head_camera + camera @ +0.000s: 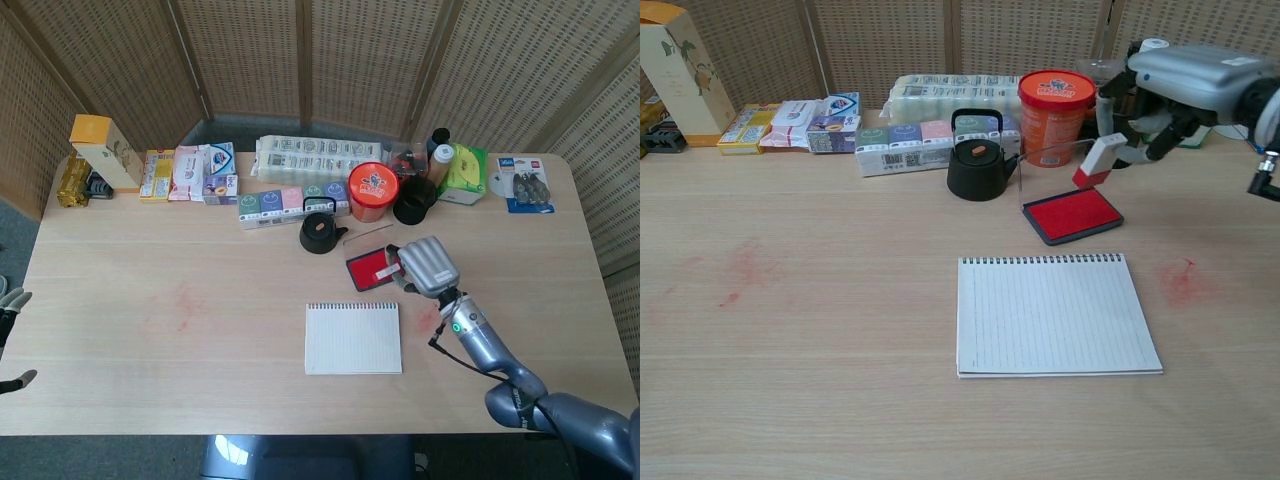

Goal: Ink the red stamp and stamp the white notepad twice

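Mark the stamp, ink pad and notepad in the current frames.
stamp [1099, 160], chest view, on its white body
ink pad [1072, 213], chest view, middle of the red inked surface
notepad [353, 340], head view, centre of the blank page

One red stamp [1098, 160], pinched in the one hand [1175, 85] plainly in view. One red ink pad [1072, 214] just under that hand, one white notepad [1053, 314] nearer the robot than it. Behind the hand: one orange tub [1055, 102], one black mesh cup [1119, 127], one white-capped bottle [1151, 52], one green pack [1183, 110]. Further to its left: one black teapot [977, 160], one long row of small boxes [929, 144], one wrapped white pack [953, 96], one tall yellow-topped carton [678, 72]. Two red smudges on the table [840, 400]
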